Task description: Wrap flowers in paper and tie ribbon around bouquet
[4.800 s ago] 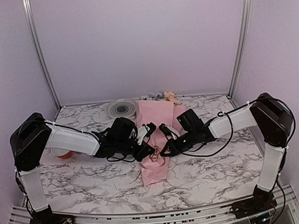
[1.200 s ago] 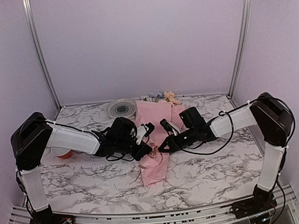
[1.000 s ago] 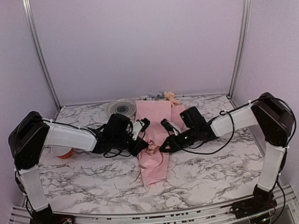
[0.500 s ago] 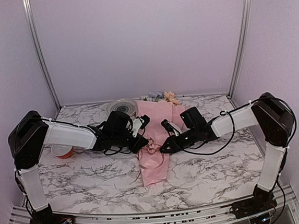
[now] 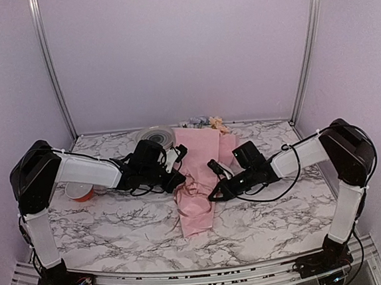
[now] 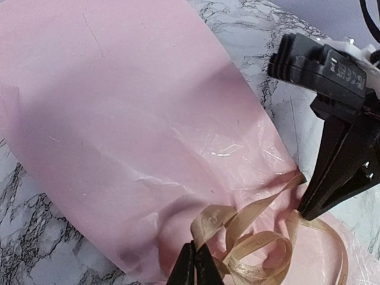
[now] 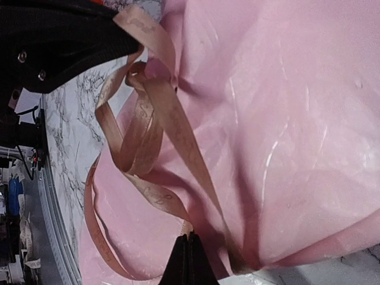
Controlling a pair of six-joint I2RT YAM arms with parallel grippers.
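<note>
a: left gripper (image 6: 195,265): pinched fully shut on one strand of the ribbon (image 6: 256,242), at the left flank of the bouquet (image 6: 136,136), about its narrow middle.
b: right gripper (image 7: 187,256): likewise clamped tight, on the other strand, at the bouquet's right flank.
a: held that way, probably, to draw the two ends apart and cinch a knot across the bouquet's waist.
b: slack for now, though. loose loops lying on top of the bouquet, between the two grips.
a: and straight out of each pair of tips, no gap. blooms?
b: flowers (image 5: 204,122) peeking out at the bouquet's far, wide end, well apart from both grippers.
</note>
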